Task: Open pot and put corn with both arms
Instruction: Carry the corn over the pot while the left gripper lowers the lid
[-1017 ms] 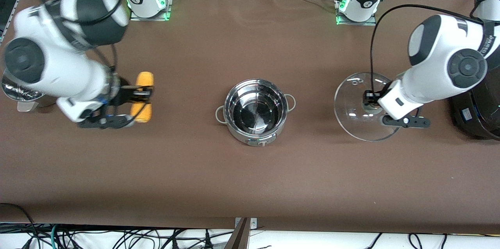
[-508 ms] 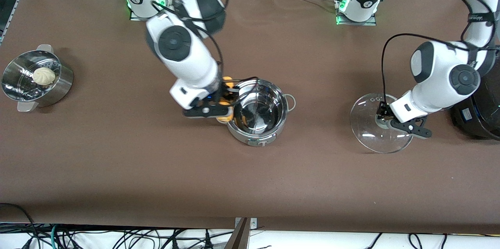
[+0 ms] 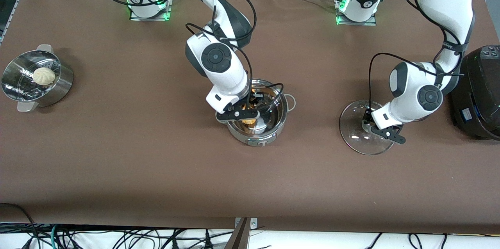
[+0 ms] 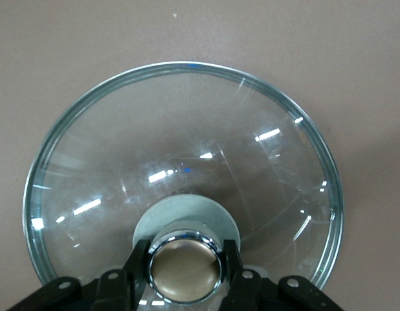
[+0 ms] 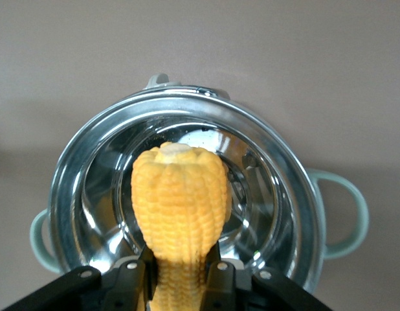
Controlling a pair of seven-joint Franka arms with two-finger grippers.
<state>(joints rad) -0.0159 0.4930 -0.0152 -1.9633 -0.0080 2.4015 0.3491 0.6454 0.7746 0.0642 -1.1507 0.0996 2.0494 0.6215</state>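
Right end effector (image 5: 180, 275) is clamped on the corn (image 5: 179, 210), holding it above the open pot (image 3: 273, 126) at mid-worktop. Left end effector (image 4: 185, 275) grips the lid (image 4: 187, 136) by its knob (image 4: 185, 272), toward the left arm's end, with bare worktop (image 3: 250, 178) between lid edge and pot.

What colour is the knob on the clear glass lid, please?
Copper-coloured, ringed in shiny chrome, on the round clear glass lid; the knob shows best in the left wrist view.
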